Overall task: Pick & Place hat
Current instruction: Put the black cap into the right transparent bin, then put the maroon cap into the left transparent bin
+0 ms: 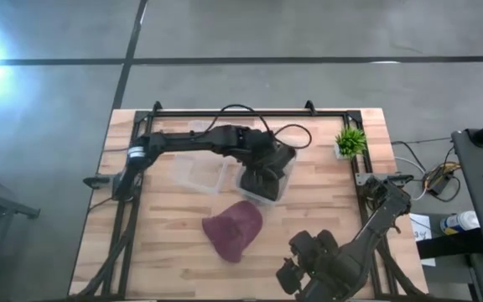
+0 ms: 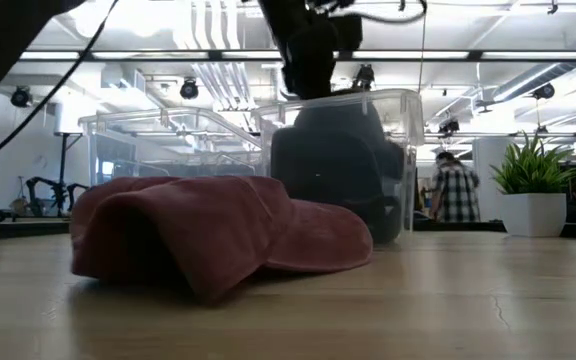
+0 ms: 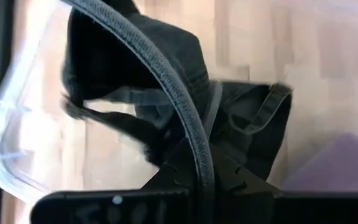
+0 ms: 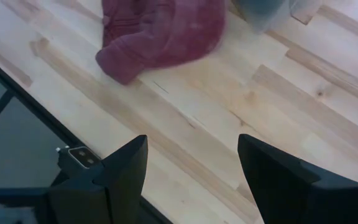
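A dark hat [image 2: 338,165] sits inside a clear plastic bin [image 2: 400,130] near the middle of the table. My left gripper [image 1: 261,178] stands over that bin, pointing down, shut on the dark hat [image 3: 135,68]. A maroon hat [image 1: 233,228] lies crumpled on the wood in front of the bin, on its near side, and also shows in the low view [image 2: 208,235] and the right wrist view [image 4: 160,31]. My right gripper [image 4: 191,162] is open, held high by the table's near right edge [image 1: 296,267], and touches nothing. My left gripper comes at the dark hat from above, pointing down into the bin. Its shut fingers [image 3: 179,171] meet the dark cloth [image 3: 160,140], but a cable and the fingers hide which part they have. The hat stands tall inside the bin, its lower part near the bin's floor [image 2: 348,232].
A second clear container [image 1: 195,172] lies left of the bin, toward the far side. A small potted plant [image 1: 350,141] stands near the far right corner. A black frame edges the table. Bare wood lies between the maroon hat and my right gripper. People [image 2: 456,190] stand in the room beyond.
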Action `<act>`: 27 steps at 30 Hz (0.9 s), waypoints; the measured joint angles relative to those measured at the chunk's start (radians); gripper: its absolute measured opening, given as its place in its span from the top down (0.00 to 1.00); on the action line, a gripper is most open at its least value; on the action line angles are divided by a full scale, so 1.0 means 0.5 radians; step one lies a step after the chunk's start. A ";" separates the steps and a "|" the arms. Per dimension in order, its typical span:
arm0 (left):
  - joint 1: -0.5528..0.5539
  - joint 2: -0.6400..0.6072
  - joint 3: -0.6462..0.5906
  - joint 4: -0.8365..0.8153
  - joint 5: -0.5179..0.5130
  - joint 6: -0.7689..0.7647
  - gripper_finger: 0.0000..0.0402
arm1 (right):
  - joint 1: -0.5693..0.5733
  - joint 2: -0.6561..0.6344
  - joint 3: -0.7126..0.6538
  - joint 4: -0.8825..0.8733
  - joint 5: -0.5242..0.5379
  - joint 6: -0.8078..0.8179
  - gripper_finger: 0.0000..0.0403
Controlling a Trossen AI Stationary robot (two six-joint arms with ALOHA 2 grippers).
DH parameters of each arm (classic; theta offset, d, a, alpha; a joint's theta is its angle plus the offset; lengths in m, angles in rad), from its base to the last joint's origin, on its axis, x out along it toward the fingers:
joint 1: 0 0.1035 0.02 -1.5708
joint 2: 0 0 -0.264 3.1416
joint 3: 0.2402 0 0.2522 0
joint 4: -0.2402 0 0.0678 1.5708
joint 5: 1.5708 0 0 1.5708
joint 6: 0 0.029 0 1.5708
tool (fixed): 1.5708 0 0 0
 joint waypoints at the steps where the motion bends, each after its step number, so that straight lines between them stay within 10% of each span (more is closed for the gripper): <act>1: 0.007 0.021 0.023 -0.040 0.015 -0.015 0.96 | 0.000 0.000 0.000 -0.011 -0.001 0.004 0.39; 11: 0.026 0.020 0.044 -0.085 0.029 -0.075 0.94 | -0.021 0.000 -0.021 -0.029 0.006 0.053 0.39; 27: -0.226 -0.667 -0.021 -0.232 0.211 -0.277 0.56 | -0.321 0.000 -0.051 0.183 0.005 -0.414 0.39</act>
